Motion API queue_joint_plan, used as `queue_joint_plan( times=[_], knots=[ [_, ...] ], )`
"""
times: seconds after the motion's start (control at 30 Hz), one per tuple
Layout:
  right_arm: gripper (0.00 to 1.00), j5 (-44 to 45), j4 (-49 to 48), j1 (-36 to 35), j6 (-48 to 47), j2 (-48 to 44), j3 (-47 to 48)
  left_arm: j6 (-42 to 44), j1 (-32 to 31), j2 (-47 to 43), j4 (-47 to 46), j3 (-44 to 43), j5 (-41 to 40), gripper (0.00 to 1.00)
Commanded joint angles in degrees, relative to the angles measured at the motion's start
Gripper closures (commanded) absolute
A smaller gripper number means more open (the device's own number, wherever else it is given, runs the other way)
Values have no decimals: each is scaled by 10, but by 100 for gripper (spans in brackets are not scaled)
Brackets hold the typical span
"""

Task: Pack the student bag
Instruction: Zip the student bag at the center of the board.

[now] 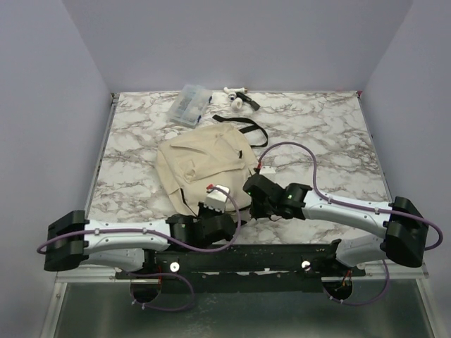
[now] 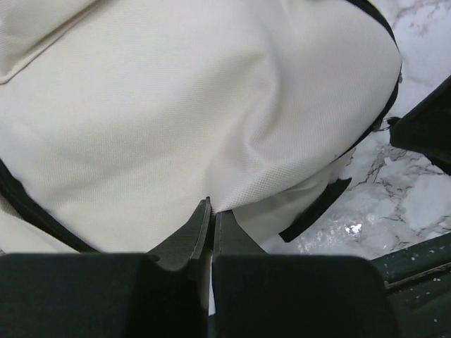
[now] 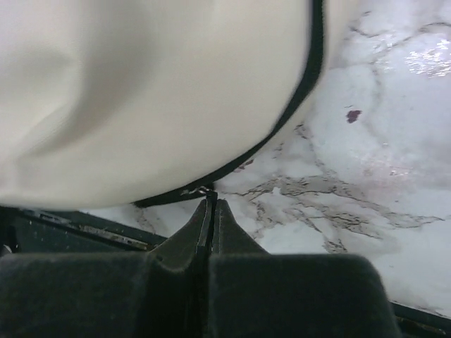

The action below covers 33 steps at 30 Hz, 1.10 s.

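The student bag (image 1: pixel 203 163) is a soft beige fabric pack lying flat in the middle of the marble table (image 1: pixel 324 141), with a black strap (image 1: pixel 246 127) trailing from its far side. My left gripper (image 1: pixel 221 193) sits at the bag's near edge. In the left wrist view the left gripper (image 2: pixel 212 208) is shut, pinching a fold of the beige fabric (image 2: pixel 176 105). My right gripper (image 1: pixel 251 189) is at the bag's near right corner. Seen from the right wrist, the right gripper (image 3: pixel 211 201) is shut on the small zipper pull (image 3: pixel 205 190) of the black zipper (image 3: pixel 299 98).
A clear plastic box (image 1: pixel 189 104) with small items and some white objects (image 1: pixel 237 98) lie at the table's far edge behind the bag. A purple cable (image 1: pixel 303 151) arcs over the table right of the bag. A black strap end (image 2: pixel 317 211) lies on the marble.
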State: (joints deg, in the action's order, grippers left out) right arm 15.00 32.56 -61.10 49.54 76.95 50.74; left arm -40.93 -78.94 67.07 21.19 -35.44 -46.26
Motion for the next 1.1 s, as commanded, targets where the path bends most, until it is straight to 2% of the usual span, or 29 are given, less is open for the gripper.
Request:
queue_joint_plan(
  times=[0.0,0.13,0.4,0.57,0.77,0.87,1.03,1.07],
  knots=[
    [100,64,71,41,15,3,-9,-109,11,-108,124,22,-62,100],
    [100,74,60,72,-6,13,-5,-174,13,-201,184,39,-95,100],
    [100,56,12,145,-74,27,8,-200,16,-318,224,60,-122,100],
    [100,61,5,181,-101,74,29,-202,16,-365,224,76,-116,100],
    [100,43,-9,205,-113,74,19,-186,17,-382,200,86,-92,100],
    [100,-8,-24,204,-133,60,14,-126,17,-378,130,99,-64,100],
    [100,-99,-24,204,-131,1,-1,-117,17,-360,98,105,-27,100],
    [93,-121,-26,205,-125,-13,-8,-117,18,-358,97,105,-20,100]
  ],
)
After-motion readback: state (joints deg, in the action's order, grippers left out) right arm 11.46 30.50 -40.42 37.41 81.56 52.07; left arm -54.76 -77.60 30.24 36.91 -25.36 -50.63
